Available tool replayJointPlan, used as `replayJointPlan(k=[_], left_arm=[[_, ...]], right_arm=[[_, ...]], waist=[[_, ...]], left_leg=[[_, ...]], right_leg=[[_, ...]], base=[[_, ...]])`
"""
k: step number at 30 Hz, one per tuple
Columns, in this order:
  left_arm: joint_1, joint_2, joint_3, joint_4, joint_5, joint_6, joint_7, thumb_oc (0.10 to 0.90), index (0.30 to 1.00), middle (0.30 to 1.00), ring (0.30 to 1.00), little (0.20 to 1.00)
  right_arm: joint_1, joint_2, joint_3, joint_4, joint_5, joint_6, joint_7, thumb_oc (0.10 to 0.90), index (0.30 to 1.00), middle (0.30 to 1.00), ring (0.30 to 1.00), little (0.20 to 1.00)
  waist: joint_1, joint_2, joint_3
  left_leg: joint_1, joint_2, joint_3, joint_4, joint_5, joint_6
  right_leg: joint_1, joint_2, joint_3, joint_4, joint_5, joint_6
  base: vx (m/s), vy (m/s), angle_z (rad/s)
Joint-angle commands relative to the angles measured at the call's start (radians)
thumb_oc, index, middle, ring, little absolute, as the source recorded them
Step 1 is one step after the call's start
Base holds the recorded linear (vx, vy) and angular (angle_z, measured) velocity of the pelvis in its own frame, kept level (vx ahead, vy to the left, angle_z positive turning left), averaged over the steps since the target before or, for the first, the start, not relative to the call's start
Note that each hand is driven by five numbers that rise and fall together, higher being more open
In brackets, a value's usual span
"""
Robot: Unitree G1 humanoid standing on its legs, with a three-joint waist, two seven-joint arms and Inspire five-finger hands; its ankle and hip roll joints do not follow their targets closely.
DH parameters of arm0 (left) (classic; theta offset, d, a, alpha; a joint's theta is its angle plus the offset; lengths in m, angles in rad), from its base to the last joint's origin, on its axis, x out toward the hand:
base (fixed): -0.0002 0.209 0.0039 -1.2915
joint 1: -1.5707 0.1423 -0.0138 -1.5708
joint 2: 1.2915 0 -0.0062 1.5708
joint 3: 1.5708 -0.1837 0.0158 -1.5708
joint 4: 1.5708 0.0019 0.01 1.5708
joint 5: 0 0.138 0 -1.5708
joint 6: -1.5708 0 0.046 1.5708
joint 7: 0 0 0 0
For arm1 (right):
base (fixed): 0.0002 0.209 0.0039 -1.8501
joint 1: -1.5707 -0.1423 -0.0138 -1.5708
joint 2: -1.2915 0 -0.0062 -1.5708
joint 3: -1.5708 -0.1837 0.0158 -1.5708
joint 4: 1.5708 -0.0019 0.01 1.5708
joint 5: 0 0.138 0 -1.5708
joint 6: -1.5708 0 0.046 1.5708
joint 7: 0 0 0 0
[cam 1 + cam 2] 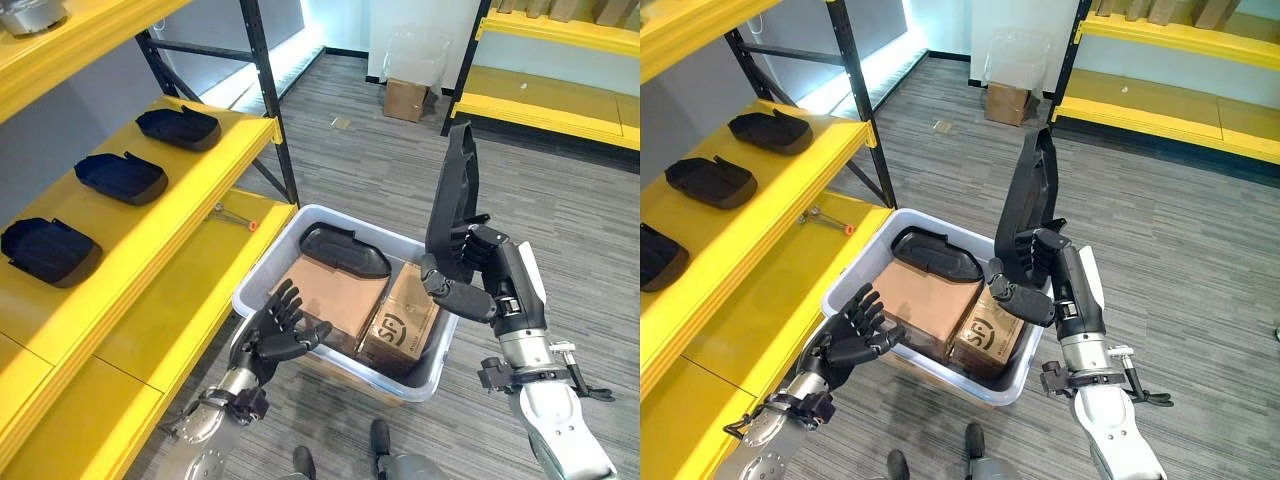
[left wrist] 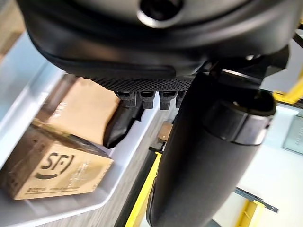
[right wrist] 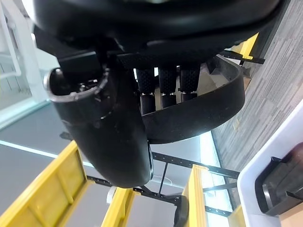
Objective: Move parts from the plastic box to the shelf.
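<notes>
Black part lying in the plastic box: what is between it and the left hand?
In the left eye view, a brown cardboard box lies between the black part and the left hand.

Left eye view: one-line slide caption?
Right hand lifts a black part upright above the plastic box; open left hand hovers at its near rim.
</notes>
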Motion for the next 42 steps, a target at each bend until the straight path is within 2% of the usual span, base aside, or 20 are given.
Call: replayJointPlan(k=[1, 3, 4, 6, 7, 8, 9, 11, 12, 14, 15, 16, 17, 20, 25, 26, 32, 36, 39, 42], left_arm=[[-0.033, 0.034, 0.076, -0.038, 0.017, -0.085, 0.011, 0.9, 1.0, 1.0, 1.0, 1.0], [-0.036, 0.035, 0.088, -0.036, 0.023, -0.078, -0.017, 0.9, 1.0, 1.0, 1.0, 1.0], [-0.045, 0.034, 0.087, -0.031, 0.025, -0.073, -0.038, 0.9, 1.0, 1.0, 1.0, 1.0], [-0.053, 0.032, 0.079, -0.028, 0.036, -0.076, -0.043, 0.9, 1.0, 1.0, 1.0, 1.0], [-0.053, 0.029, 0.069, -0.036, 0.032, -0.11, -0.001, 0.9, 1.0, 1.0, 1.0, 1.0], [-0.05, 0.03, 0.071, -0.039, 0.028, -0.113, 0.005, 0.9, 1.0, 1.0, 1.0, 1.0], [-0.041, 0.038, 0.074, -0.044, 0.007, -0.123, 0.015, 0.9, 1.0, 1.0, 1.0, 1.0], [-0.04, 0.039, 0.072, -0.034, -0.001, -0.133, 0.001, 0.9, 1.0, 1.0, 1.0, 1.0], [-0.043, 0.041, 0.072, -0.024, -0.003, -0.143, -0.004, 0.9, 1.0, 1.0, 1.0, 1.0], [-0.05, 0.038, 0.067, -0.015, -0.003, -0.145, -0.008, 0.9, 1.0, 1.0, 1.0, 1.0], [-0.057, 0.035, 0.063, -0.012, -0.004, -0.144, -0.004, 0.9, 1.0, 1.0, 1.0, 1.0], [-0.071, 0.026, 0.052, -0.004, 0.006, -0.137, -0.001, 0.9, 1.0, 1.0, 1.0, 1.0], [-0.074, 0.024, 0.048, 0.0, 0.007, -0.142, 0.007, 0.9, 1.0, 1.0, 1.0, 1.0], [-0.081, 0.021, 0.043, -0.009, 0.017, -0.132, 0.014, 0.9, 1.0, 1.0, 1.0, 1.0], [-0.065, 0.022, 0.051, -0.031, 0.021, -0.139, -0.003, 0.9, 1.0, 1.0, 1.0, 1.0], [-0.059, 0.019, 0.068, -0.034, 0.011, -0.149, 0.003, 0.9, 1.0, 1.0, 1.0, 1.0], [-0.067, 0.03, 0.095, -0.031, 0.044, -0.162, -0.005, 0.9, 1.0, 1.0, 1.0, 1.0], [-0.065, 0.038, 0.12, -0.04, 0.047, -0.146, -0.029, 0.9, 1.0, 1.0, 1.0, 1.0], [-0.062, 0.045, 0.138, -0.047, 0.055, -0.124, -0.059, 0.9, 1.0, 1.0, 1.0, 1.0], [-0.061, 0.05, 0.142, -0.054, 0.057, -0.113, -0.072, 0.9, 1.0, 1.0, 1.0, 1.0]], right_arm=[[-0.111, 0.024, -0.062, -0.076, 0.013, -0.155, -0.008, 0.4, 0.3, 0.3, 0.3, 0.3], [-0.091, 0.025, -0.069, -0.082, 0.002, -0.15, -0.025, 0.4, 0.3, 0.3, 0.3, 0.3], [-0.081, 0.023, -0.074, -0.082, -0.001, -0.156, -0.049, 0.4, 0.3, 0.3, 0.3, 0.3], [-0.086, 0.021, -0.073, -0.072, -0.001, -0.172, -0.064, 0.4, 0.3, 0.3, 0.3, 0.3], [-0.133, 0.017, -0.049, -0.041, 0.102, -0.168, -0.008, 0.4, 0.3, 0.3, 0.3, 0.3], [-0.142, 0.019, -0.043, -0.035, 0.119, -0.165, -0.004, 0.4, 0.3, 0.3, 0.3, 0.3], [-0.176, 0.019, -0.02, -0.008, 0.09, -0.17, -0.015, 0.4, 0.3, 0.3, 0.3, 0.3], [-0.188, 0.014, -0.012, -0.002, 0.087, -0.171, -0.022, 0.4, 0.3, 0.3, 0.3, 0.3], [-0.198, 0.011, -0.006, 0.001, 0.091, -0.167, -0.012, 0.4, 0.3, 0.3, 0.3, 0.3], [-0.201, 0.008, -0.004, 0.0, 0.087, -0.162, -0.005, 0.4, 0.3, 0.3, 0.3, 0.3], [-0.205, 0.007, 0.002, 0.002, 0.101, -0.161, 0.014, 0.4, 0.3, 0.3, 0.3, 0.3], [-0.211, 0.01, 0.008, 0.004, 0.182, -0.16, 0.086, 0.4, 0.3, 0.3, 0.3, 0.3], [-0.21, 0.011, 0.007, 0.004, 0.201, -0.158, 0.11, 0.4, 0.3, 0.3, 0.3, 0.3], [-0.232, 0.01, 0.014, 0.034, 0.22, -0.149, 0.111, 0.4, 0.3, 0.3, 0.3, 0.3], [-0.24, 0.019, 0.011, 0.039, 0.229, -0.125, 0.128, 0.4, 0.3, 0.3, 0.3, 0.3], [-0.243, 0.015, 0.009, 0.039, 0.229, -0.113, 0.137, 0.4, 0.3, 0.3, 0.3, 0.3], [-0.239, 0.014, -0.007, 0.036, 0.241, -0.099, 0.143, 0.4, 0.3, 0.3, 0.3, 0.3], [-0.237, 0.028, -0.016, 0.035, 0.238, -0.08, 0.156, 0.4, 0.3, 0.3, 0.3, 0.3], [-0.235, 0.041, -0.023, 0.028, 0.235, -0.062, 0.148, 0.4, 0.3, 0.3, 0.3, 0.3], [-0.233, 0.046, -0.029, 0.023, 0.234, -0.06, 0.14, 0.4, 0.3, 0.3, 0.3, 0.3]], waist=[[0.002, -0.052, -0.063], [-0.005, -0.055, -0.059], [-0.013, -0.057, -0.054], [-0.016, -0.058, -0.05], [-0.002, -0.055, -0.033], [0.001, -0.055, -0.032], [0.012, -0.056, -0.031], [0.014, -0.058, -0.031], [0.011, -0.058, -0.034], [0.007, -0.057, -0.039], [0.005, -0.056, -0.041], [0.002, -0.05, -0.045], [0.001, -0.048, -0.047], [0.016, -0.028, -0.049], [0.044, -0.022, -0.056], [0.052, -0.018, -0.063], [0.066, -0.004, -0.082], [0.087, -0.015, -0.098], [0.107, -0.023, -0.104], [0.117, -0.028, -0.104]], left_leg=[[-0.017, -0.081, -0.018, 0.044, -0.081, 0.032], [-0.026, -0.06, 0.046, 0.075, -0.084, 0.028], [-0.033, -0.039, 0.105, 0.101, -0.088, 0.024], [-0.041, -0.011, 0.147, 0.13, -0.093, 0.017], [-0.051, 0.033, 0.133, 0.179, -0.104, 0.008], [-0.053, 0.043, 0.129, 0.188, -0.098, 0.005], [-0.059, 0.108, 0.113, 0.239, -0.054, -0.022], [-0.06, 0.139, 0.127, 0.253, -0.03, -0.027], [-0.07, 0.18, 0.143, 0.267, 0.009, -0.028], [-0.056, 0.208, 0.147, 0.28, 0.018, -0.049], [-0.054, 0.228, 0.162, 0.288, 0.037, -0.057], [-0.048, 0.254, 0.18, 0.299, 0.062, -0.07], [-0.046, 0.258, 0.181, 0.299, 0.067, -0.073], [-0.03, 0.258, 0.176, 0.269, 0.065, -0.078], [-0.036, 0.246, 0.123, 0.234, 0.108, -0.091], [-0.034, 0.222, 0.111, 0.208, 0.1, -0.088], [-0.009, 0.155, 0.133, 0.12, 0.047, -0.062], [0.026, 0.109, 0.134, 0.065, -0.034, -0.054], [0.041, 0.089, 0.148, 0.034, -0.046, -0.045], [0.04, 0.076, 0.145, 0.032, -0.053, -0.038]], right_leg=[[0.05, 0.006, 0.014, 0.102, -0.155, 0.052], [0.047, -0.009, -0.027, 0.117, -0.162, 0.049], [0.042, -0.024, -0.064, 0.128, -0.164, 0.047], [0.034, -0.042, -0.106, 0.144, -0.171, 0.041], [0.027, -0.062, -0.137, 0.185, -0.2, 0.024], [0.025, -0.064, -0.141, 0.193, -0.206, 0.02], [0.03, -0.075, -0.16, 0.22, -0.239, 0.007], [0.028, -0.083, -0.175, 0.228, -0.244, 0.001], [0.017, -0.091, -0.206, 0.244, -0.246, -0.013], [0.019, -0.102, -0.222, 0.264, -0.273, -0.012], [0.017, -0.109, -0.237, 0.271, -0.279, -0.017], [0.008, -0.122, -0.262, 0.293, -0.289, -0.023], [0.004, -0.125, -0.267, 0.301, -0.292, -0.024], [-0.007, -0.139, -0.296, 0.339, -0.311, -0.029], [0.019, -0.147, -0.298, 0.313, -0.299, -0.022], [0.037, -0.166, -0.292, 0.276, -0.269, 0.002], [0.064, -0.198, -0.306, 0.181, -0.176, 0.054], [0.089, -0.237, -0.319, 0.126, -0.125, 0.114], [0.108, -0.262, -0.353, 0.081, -0.076, 0.148], [0.112, -0.271, -0.362, 0.065, -0.052, 0.158]], base=[[-0.02, -0.058, 0.08], [-0.07, -0.067, 0.19], [-0.1, -0.055, 0.34], [-0.13, 0.001, 1.09], [-0.13, 0.059, 0.96], [-0.07, 0.145, 0.19], [0.0, 0.115, 0.04], [-0.07, 0.147, 0.16], [-0.09, 0.178, 0.42], [-0.06, 0.177, 0.81], [-0.14, 0.303, 0.86], [-0.14, 0.336, 0.76], [-0.14, 0.347, 0.58], [-0.11, 0.306, 0.67], [-0.06, 0.317, 0.61], [-0.06, 0.45, 0.69], [-0.05, 0.296, 0.35], [0.02, 0.198, 0.22], [0.02, 0.152, 0.33], [0.0, 0.096, 0.18]])
